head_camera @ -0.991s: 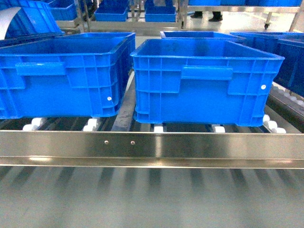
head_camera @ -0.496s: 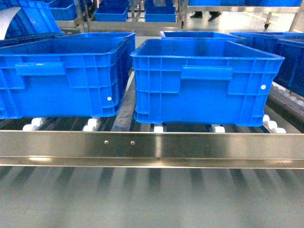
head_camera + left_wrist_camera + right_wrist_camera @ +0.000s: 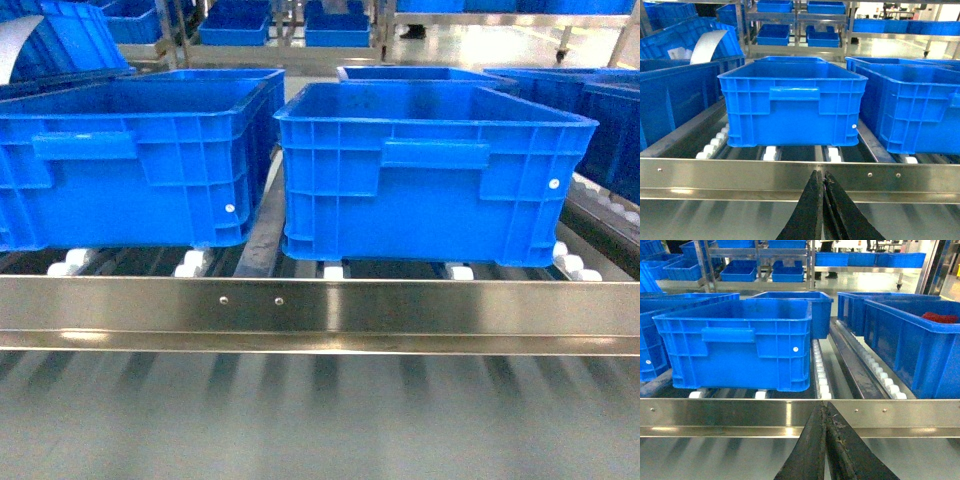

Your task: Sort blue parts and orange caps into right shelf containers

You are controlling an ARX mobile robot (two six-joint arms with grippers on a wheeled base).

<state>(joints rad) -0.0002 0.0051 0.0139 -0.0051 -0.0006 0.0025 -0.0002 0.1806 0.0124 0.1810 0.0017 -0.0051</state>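
Two large blue crates sit side by side on the roller shelf: the left crate (image 3: 130,160) and the right crate (image 3: 430,170), also the left crate (image 3: 790,102) and the right crate (image 3: 737,342) in the wrist views. No blue parts or orange caps show in any view. My left gripper (image 3: 821,175) is shut with nothing between its black fingers, low in front of the steel rail. My right gripper (image 3: 824,407) is likewise shut and empty. Neither gripper shows in the head view.
A steel rail (image 3: 320,310) runs across the shelf front, white rollers (image 3: 820,370) behind it. More blue crates stand at the far right (image 3: 912,340), one holding something red (image 3: 940,317). Racks of smaller blue bins (image 3: 775,35) fill the background.
The crates and arms hold still. Only a person's feet in the far background have moved out of sight.
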